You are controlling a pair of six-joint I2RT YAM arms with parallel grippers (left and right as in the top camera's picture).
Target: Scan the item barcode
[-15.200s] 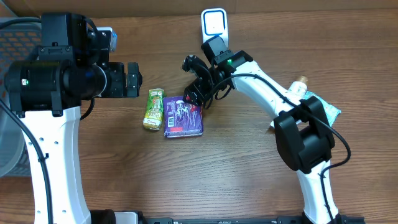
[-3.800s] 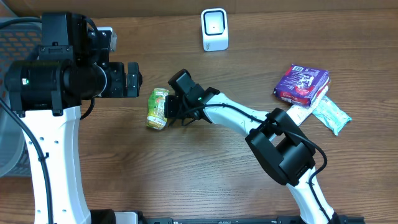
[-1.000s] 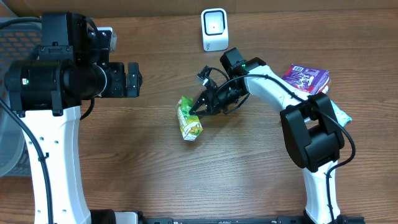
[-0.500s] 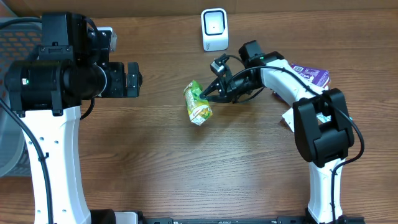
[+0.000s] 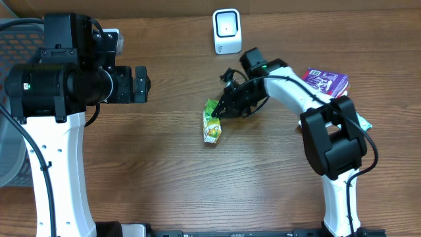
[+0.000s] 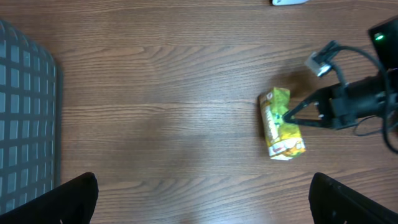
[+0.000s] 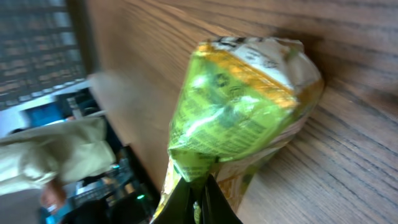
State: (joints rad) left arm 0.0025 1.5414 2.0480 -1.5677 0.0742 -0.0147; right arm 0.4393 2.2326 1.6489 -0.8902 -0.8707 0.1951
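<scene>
The item, a green and yellow snack packet, is below the white barcode scanner, which stands at the table's back edge. My right gripper is shut on the packet's middle, its two black fingertips pinching the wrapper. In the right wrist view the packet fills the middle, and its far end is close to the wood. The left wrist view shows the packet held by the right gripper. My left gripper is wide open, high above the table at the left, holding nothing.
A purple packet lies at the right, beside the right arm, with a pale packet just below it. A grey basket stands at the table's left edge.
My right gripper has carried the packet right and toward the scanner, then brought it back down a little. The left arm has not moved.
</scene>
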